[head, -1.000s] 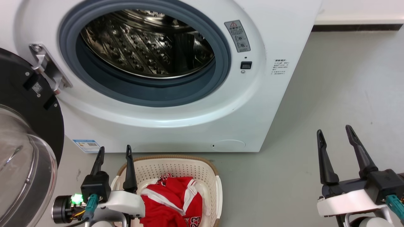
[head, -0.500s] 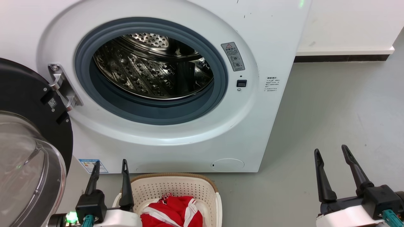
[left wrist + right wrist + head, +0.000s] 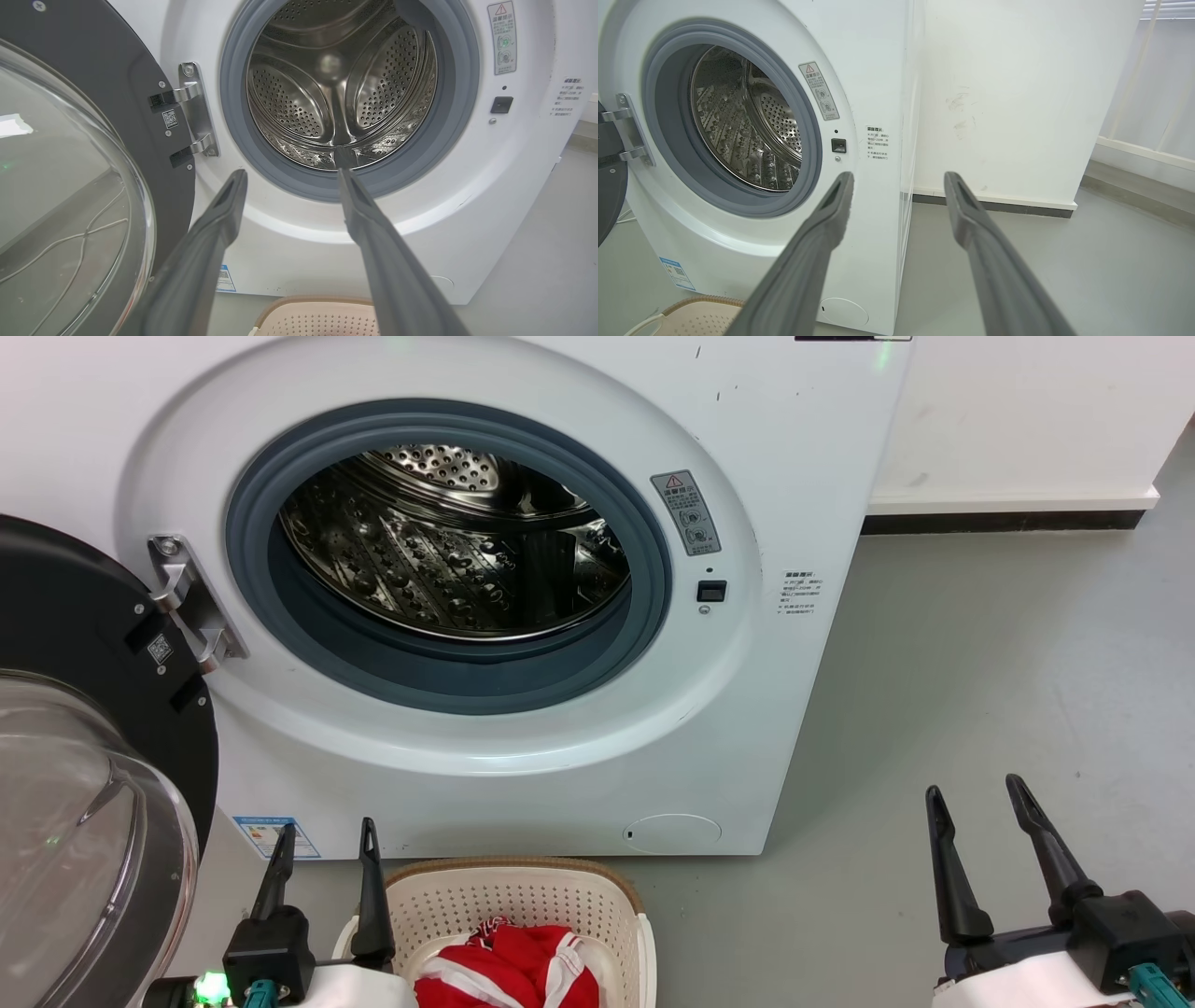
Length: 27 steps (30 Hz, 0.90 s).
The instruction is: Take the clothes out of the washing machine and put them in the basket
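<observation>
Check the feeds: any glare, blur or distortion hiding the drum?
Head view: sharp, drum glints but reads clearly; reflections wash over the glass door. Left wrist view: wide-angle bowing, near fingers soft. Right wrist view: even light, drum seen obliquely.

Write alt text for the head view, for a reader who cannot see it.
A white washing machine stands with its round door swung open at left and its steel drum looking empty. Before it on the floor, a cream basket holds red and white clothes. Both the left gripper and right gripper are open.
</observation>
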Motion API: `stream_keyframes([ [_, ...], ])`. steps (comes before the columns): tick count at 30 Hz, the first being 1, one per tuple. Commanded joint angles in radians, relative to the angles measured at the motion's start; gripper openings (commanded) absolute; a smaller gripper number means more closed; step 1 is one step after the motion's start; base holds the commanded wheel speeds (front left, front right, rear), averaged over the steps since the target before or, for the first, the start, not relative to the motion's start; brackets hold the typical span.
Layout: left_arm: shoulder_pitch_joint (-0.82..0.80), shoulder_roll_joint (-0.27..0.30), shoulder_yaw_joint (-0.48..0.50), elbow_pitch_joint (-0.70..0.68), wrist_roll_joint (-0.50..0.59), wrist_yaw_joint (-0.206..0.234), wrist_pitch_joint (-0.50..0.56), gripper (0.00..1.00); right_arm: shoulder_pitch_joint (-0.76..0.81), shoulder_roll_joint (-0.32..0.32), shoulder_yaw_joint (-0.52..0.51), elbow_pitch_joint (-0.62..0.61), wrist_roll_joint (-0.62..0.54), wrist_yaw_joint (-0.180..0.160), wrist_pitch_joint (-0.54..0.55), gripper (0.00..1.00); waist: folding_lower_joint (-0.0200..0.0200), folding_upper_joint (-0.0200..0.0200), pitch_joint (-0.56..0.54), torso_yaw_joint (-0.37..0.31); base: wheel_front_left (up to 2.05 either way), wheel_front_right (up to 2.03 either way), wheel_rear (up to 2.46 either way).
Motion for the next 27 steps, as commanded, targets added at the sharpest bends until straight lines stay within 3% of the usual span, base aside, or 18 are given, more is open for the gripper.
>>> stream_keyframes([
  [1,0.011,-0.001,0.002,0.002,0.007,-0.002,-0.002,1.00,0.010,0.001,0.001,0.003,0.003,-0.001,-0.002,1.00,0.0000,0.0000,0.000,0.000,0.00,0.00,0.00],
  [7,0.006,-0.003,0.003,0.008,0.016,0.003,-0.002,1.00,0.010,0.001,0.003,0.000,0.009,-0.001,-0.002,1.00,0.0000,0.0000,0.001,-0.001,0.00,0.00,0.00],
  [8,0.000,-0.001,0.003,0.008,0.011,0.001,0.000,0.00,0.000,0.000,0.002,0.001,0.004,0.000,0.000,0.00,0.0000,0.0000,0.001,-0.001,0.00,0.00,0.00],
  [13,0.016,-0.005,0.003,0.056,0.004,0.000,0.007,0.00,0.007,0.000,0.004,0.044,0.008,0.000,0.001,0.00,0.0000,0.0000,0.001,-0.001,0.00,0.00,0.00],
  [20,-0.009,-0.005,0.021,0.071,-0.147,-0.020,0.049,0.00,-0.010,-0.009,0.007,0.060,0.174,0.000,0.027,0.00,0.0000,0.0000,0.001,0.001,0.00,0.00,0.00],
  [21,-0.015,-0.005,0.024,0.072,-0.210,-0.029,0.062,0.00,-0.019,-0.013,0.008,0.069,0.241,0.000,0.038,0.00,0.0000,0.0000,0.001,0.001,0.00,0.00,0.00],
  [27,-0.026,-0.005,0.030,0.075,-0.308,-0.042,0.083,0.00,-0.033,-0.018,0.008,0.083,0.345,0.000,0.055,0.00,0.0000,0.0000,0.001,0.003,0.00,0.00,0.00],
])
